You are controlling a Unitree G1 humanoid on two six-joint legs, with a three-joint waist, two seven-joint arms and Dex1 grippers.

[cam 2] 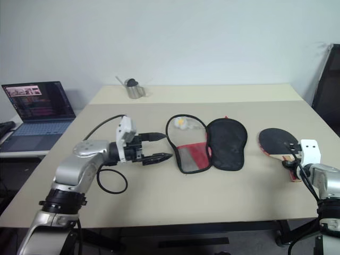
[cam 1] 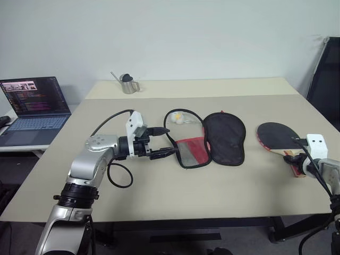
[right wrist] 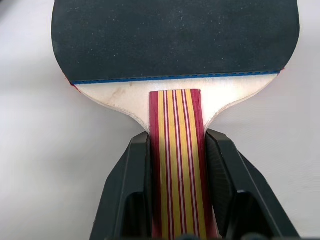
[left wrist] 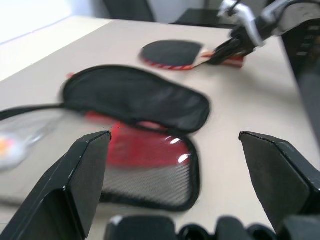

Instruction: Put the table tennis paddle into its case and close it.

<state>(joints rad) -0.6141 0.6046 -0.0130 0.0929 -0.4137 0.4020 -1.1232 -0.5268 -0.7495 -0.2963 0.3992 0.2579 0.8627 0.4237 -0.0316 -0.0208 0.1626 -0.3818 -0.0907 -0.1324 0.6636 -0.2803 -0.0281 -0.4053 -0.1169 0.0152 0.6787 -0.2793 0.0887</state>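
- Nearest the head camera, your left gripper (cam 1: 162,142) hovered just off the edge of the case (cam 1: 207,139) farthest from the paddle, fingers spread wide and holding nothing.
- Your case lay unzipped and folded flat open near the middle of the table (cam 1: 159,196): the black half sat on the paddle side, and the red and mesh panel (cam 1: 192,151) sat on the side of the left gripper.
- You could see the small ball charm (cam 1: 177,118) at the far end of the case, inside the curve of the open zip edge.
- Your right gripper (right wrist: 176,150) was clamped on the striped wooden handle of the table tennis paddle (cam 1: 277,136), one finger on each side, just behind the blade.
- Your paddle was well apart from the case, beyond its black half, black rubber up; whether it had left the table could not be told.
- Judged step: the pick-up of the paddle was made; insertion had not begun and the case was not closed.
- Judged next move: you needed to carry the paddle across to the case, blade leading, and lay it on one open half with the handle along the narrow end.
- Judged requirement: your left gripper still needed to pin the mesh side, so the case would not slide while the paddle went in.
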